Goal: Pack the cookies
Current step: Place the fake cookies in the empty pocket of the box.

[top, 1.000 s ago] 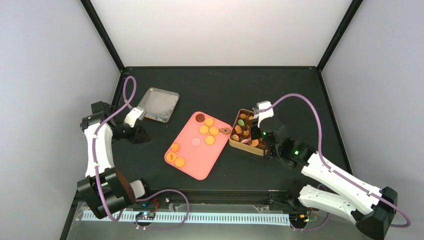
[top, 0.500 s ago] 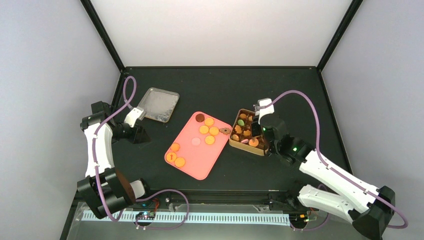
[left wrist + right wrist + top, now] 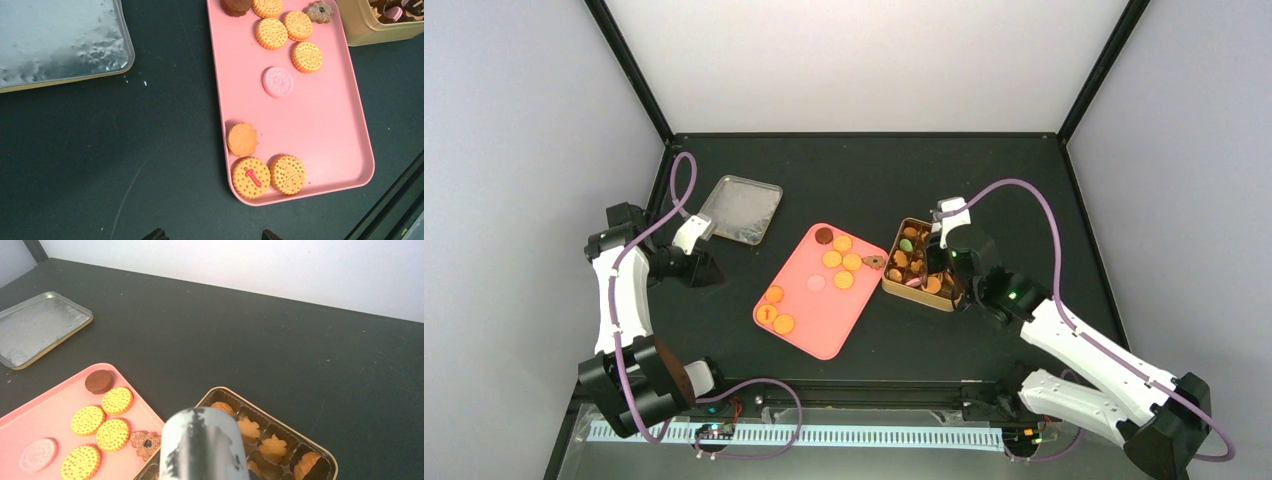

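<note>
The cookies lie in two places. Several orange ones, a pink one [image 3: 278, 82] and a dark brown one [image 3: 99, 381] sit on a pink tray [image 3: 819, 320]. Several more fill the brown cups of a gold tin [image 3: 894, 255]. My right gripper [image 3: 938, 262] hangs over the tin's middle. In the right wrist view a blurred grey object [image 3: 202, 445] fills the foreground between the jaws. My left gripper [image 3: 212, 235] is open and holds nothing. It hovers over bare table left of the tray's near corner.
A silver tin lid [image 3: 742, 208] lies flat at the far left, beyond the left gripper. A brown flower-shaped cookie [image 3: 873, 263] rests on the tray's edge next to the tin. White walls close in the black table.
The right gripper has shifted a little farther back and left over the tin. The left arm and the tray cookies have not moved.
</note>
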